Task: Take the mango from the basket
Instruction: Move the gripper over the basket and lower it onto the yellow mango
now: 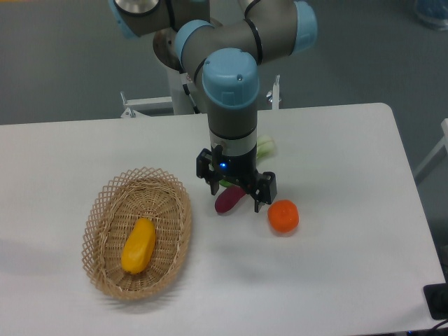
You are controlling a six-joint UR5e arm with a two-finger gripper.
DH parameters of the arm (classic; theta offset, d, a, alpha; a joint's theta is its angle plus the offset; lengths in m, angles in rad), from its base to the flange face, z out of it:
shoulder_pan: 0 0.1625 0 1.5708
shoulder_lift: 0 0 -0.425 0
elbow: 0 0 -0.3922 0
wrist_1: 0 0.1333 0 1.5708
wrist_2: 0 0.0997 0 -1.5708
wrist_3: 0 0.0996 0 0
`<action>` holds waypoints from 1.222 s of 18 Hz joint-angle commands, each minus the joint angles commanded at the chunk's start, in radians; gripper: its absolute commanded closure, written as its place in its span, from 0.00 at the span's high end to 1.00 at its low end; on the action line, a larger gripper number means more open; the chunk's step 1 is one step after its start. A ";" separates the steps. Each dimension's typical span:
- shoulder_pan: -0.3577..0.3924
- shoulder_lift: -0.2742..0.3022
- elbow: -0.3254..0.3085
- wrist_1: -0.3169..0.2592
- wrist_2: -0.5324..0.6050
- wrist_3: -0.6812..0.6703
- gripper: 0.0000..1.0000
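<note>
1. Basket [105, 210]: oval tan wicker, open lattice rim, sits on the left part of the white tabletop [350, 266].
2. Mango [138, 245]: yellow-orange, elongated, lies inside the basket on its floor, long axis running roughly along the basket's length, slightly below basket centre. Nothing touches it.
3. Gripper [235, 194]: hangs from the UR5e arm [231, 91] over mid-tabletop, pointing down, blue LED lit on its body. Fingers [212, 183] are spread apart, nothing pinched between them.
4. Mango vs fingers: mango is well apart from the fingers, to their left and nearer the camera; the basket's right rim lies between the two. The fingers are outside the basket altogether.
5. Purple vegetable [228, 200]: eggplant-like, lies on the tabletop right under the gripper, well below the spread fingers. The gripper is not touching it.
6. Pale green vegetable [266, 148]: partly hidden behind the wrist, type unclear.
7. Orange [283, 215]: round, reddish-orange, on the tabletop just right of the right-hand finger, well below it.
</note>
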 joint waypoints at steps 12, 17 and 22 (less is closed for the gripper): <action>-0.129 -0.031 -0.011 0.078 -0.008 -0.297 1.00; -0.219 -0.095 -0.049 0.143 -0.055 -0.414 1.00; -0.264 -0.172 -0.058 0.270 -0.054 -0.525 1.00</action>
